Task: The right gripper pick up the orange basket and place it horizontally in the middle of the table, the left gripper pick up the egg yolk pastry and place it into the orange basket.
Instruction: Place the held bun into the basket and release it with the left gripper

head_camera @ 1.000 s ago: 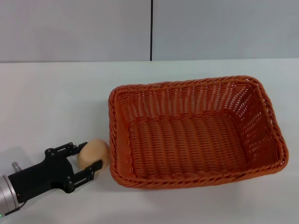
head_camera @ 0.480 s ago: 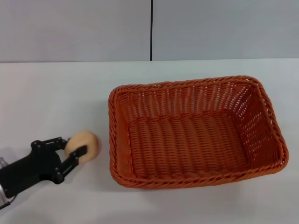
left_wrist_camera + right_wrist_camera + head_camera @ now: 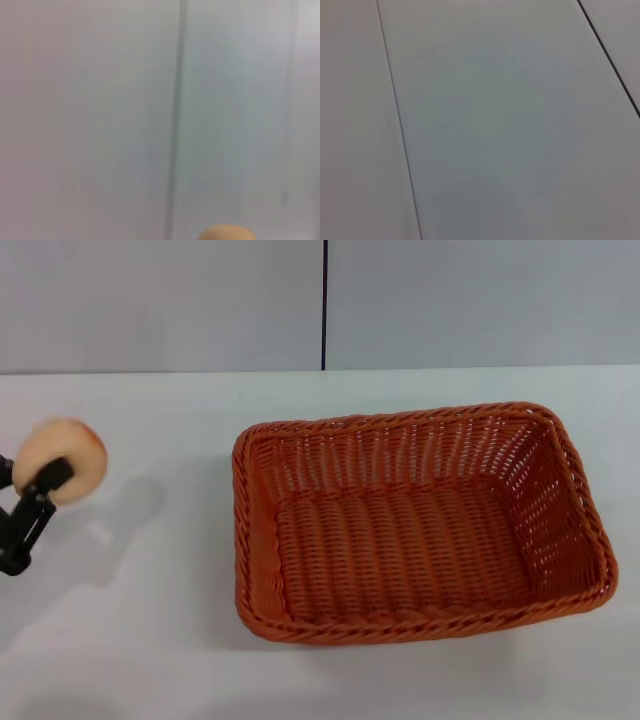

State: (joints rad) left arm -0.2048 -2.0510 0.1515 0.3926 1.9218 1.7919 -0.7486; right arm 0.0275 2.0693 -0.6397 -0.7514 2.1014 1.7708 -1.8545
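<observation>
The orange basket [image 3: 415, 520] lies lengthwise on the white table [image 3: 150, 570], right of centre, with nothing in it. High above the table at the far left edge of the head view, my left gripper [image 3: 45, 480] is shut on the egg yolk pastry [image 3: 62, 458], a pale tan bun. Its shadow falls on the table below. In the left wrist view only a sliver of the egg yolk pastry [image 3: 227, 233] shows against a grey wall. My right gripper is out of view; the right wrist view shows only a grey panelled surface.
A grey wall [image 3: 160, 300] with a dark vertical seam [image 3: 324, 305] rises behind the table's far edge. Bare table lies between the basket and the lifted pastry.
My left gripper closed on the pastry beside the basket's left front corner, then rose and swung to the left with it, from the table up to the frame's left edge.
</observation>
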